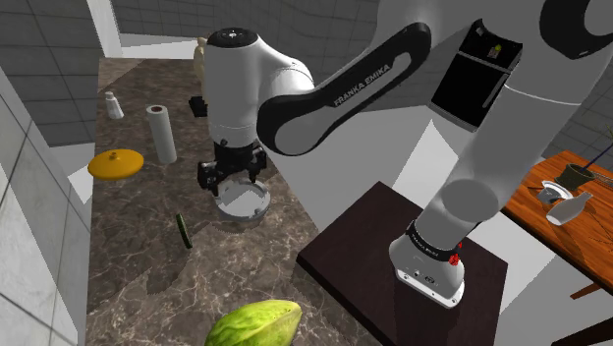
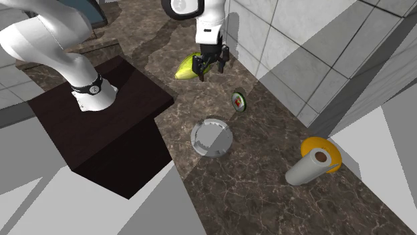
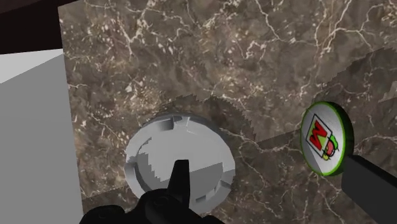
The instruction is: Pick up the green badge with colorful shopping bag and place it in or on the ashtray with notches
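Hovering over the brown veined counter (image 1: 138,275), the black gripper (image 1: 233,179) has its fingers spread apart with nothing between them, so it is empty. Right beneath it in the shoulder view sits the pale grey ashtray (image 1: 243,200), a round dish with notches cut in its rim.

The green badge (image 1: 184,229) is not under the hand. It stands on the counter apart from the ashtray, toward the shoulder view's lower left of the gripper. It is up on its edge and leaning somewhat, so that view catches it as a thin dark sliver. The wrist view shows its white face with the coloured bag, ringed in green, close by the tip of one finger (image 3: 372,191), while the other finger (image 3: 181,184) lies over the ashtray. In the second exterior view the badge sits further in from the counter's edge than the ashtray, toward the tiled wall (image 2: 301,47).

The coming move seems to turn on that offset: a sideways shift away from the dish, then a descent. Since the disc stands on edge, the fingers would likely need to straddle its thin way — face to back — and a glancing touch could tip it flat.
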Action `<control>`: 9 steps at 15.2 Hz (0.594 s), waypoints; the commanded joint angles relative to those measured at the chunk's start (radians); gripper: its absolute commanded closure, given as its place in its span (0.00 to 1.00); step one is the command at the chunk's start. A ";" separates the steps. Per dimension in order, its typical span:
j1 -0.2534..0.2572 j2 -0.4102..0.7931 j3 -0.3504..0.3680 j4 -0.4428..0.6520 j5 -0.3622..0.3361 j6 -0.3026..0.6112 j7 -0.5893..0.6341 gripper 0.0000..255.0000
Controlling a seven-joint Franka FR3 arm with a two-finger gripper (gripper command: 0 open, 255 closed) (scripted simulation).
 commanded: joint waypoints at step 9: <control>0.278 0.477 -0.159 0.399 -0.377 -0.103 0.348 0.00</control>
